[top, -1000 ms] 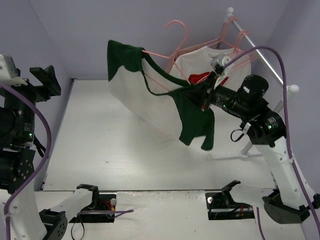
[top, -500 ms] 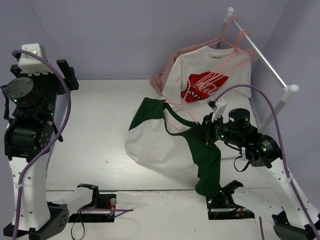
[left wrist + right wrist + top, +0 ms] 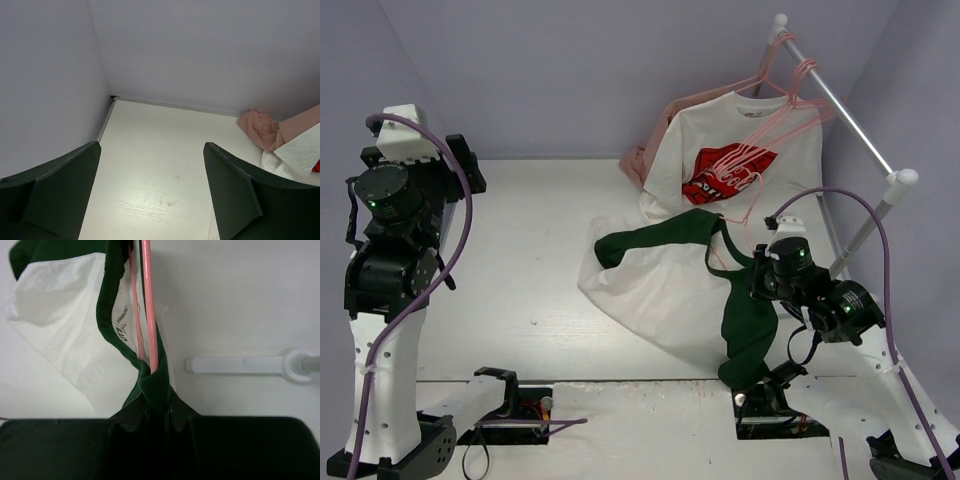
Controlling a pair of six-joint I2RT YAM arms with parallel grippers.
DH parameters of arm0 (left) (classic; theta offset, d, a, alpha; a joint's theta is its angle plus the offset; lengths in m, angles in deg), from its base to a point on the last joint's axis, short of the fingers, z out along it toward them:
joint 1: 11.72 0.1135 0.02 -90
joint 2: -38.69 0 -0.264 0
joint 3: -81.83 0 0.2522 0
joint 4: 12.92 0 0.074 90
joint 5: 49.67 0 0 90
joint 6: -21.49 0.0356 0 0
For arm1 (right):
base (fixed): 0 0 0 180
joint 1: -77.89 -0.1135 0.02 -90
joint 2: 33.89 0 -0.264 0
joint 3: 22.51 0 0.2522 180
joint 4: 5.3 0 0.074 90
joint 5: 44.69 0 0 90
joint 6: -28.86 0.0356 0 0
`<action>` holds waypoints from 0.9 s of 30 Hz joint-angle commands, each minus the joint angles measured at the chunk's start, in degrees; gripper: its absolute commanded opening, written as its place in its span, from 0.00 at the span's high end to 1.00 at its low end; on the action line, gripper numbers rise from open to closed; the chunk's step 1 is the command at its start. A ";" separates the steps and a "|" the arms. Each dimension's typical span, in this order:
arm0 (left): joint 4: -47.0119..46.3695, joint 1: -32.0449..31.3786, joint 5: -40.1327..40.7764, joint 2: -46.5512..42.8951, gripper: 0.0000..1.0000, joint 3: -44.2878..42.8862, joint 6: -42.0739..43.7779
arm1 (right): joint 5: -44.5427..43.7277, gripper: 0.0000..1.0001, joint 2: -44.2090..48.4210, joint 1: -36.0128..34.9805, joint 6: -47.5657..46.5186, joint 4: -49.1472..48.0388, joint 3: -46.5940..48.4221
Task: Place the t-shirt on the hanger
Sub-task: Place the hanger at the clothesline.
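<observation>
The right gripper [image 3: 159, 409] was clamped on the t-shirt [image 3: 655, 295] at its collar, where the hanger [image 3: 148, 300] entered. The shirt trailed to the gripper's left onto the table [image 3: 520, 260]. The left gripper [image 3: 150, 150] stood wide apart, holding nothing.

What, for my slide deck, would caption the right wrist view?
Right gripper shut on the t-shirt collar, pink hanger running from it, over the table.

Pale lilac walls [image 3: 570, 70] enclose a white table [image 3: 520, 260] — evenly lit.
</observation>
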 commanded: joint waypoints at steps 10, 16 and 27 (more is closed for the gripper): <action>-3.87 0.39 -0.87 -0.68 0.21 1.27 -1.43 | -34.54 1.00 -0.60 0.18 14.04 1.78 9.60; -4.71 0.39 -2.92 1.90 0.21 0.26 -1.42 | -43.35 1.00 -5.12 -0.65 14.62 -1.90 14.33; -6.20 -0.58 -5.79 4.38 0.21 1.09 -2.80 | -56.31 1.00 -15.01 -4.26 14.48 -9.78 20.08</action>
